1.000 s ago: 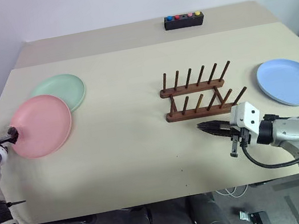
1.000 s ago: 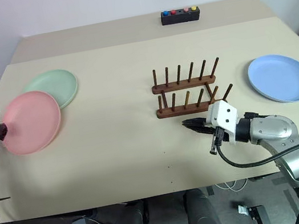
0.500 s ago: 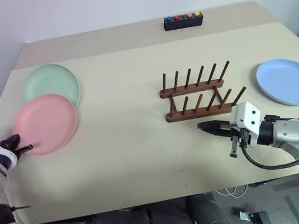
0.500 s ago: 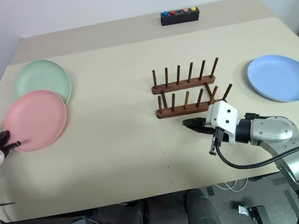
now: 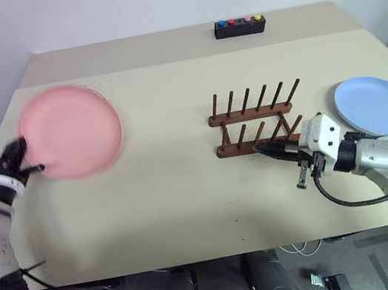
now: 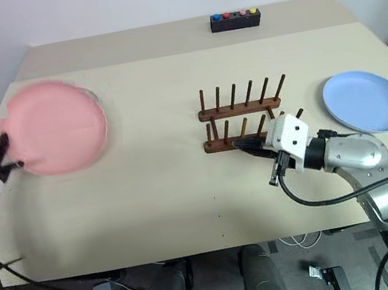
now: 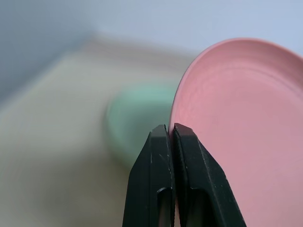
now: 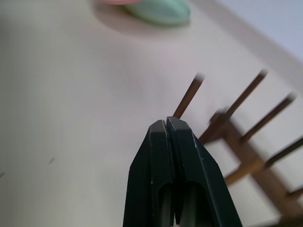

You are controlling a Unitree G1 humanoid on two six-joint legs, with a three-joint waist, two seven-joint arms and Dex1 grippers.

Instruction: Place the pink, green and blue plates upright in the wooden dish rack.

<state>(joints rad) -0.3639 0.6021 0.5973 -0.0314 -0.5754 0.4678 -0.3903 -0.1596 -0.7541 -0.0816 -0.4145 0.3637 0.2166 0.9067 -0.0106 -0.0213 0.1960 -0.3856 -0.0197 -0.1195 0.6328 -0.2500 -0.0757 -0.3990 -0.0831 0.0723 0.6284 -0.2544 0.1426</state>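
- The right gripper (image 5: 261,150) sits nearest, at about five o'clock on the table (image 5: 191,213). Its fingers are pressed together on nothing, and the tips now lie just at the front rail of the wooden dish rack (image 5: 256,123); a second ago they were a little short of it.
- The left gripper (image 5: 30,160), out at nine o'clock, was wide open beside the pink plate (image 5: 71,130) a second ago. It has since clamped on the plate's near rim and lifted it; the left wrist view shows both fingers (image 7: 158,170) pinching the rim, with the plate's broad face in view.
- The green plate (image 7: 135,118) lies flat behind the raised pink one, at about ten o'clock. From the head it is almost wholly covered, with only a sliver of rim peeking out.
- The rack stands empty right of centre, all pegs free.
- The blue plate (image 5: 376,104) rests untouched at three o'clock, well apart from the rack's right end.
- A black button box (image 5: 239,26) sits at the far edge, twelve o'clock.
- My reading: the first plate is secured and airborne, so the carry across to the rack should come next. The grip is on the rim alone, so a swing could loosen it.
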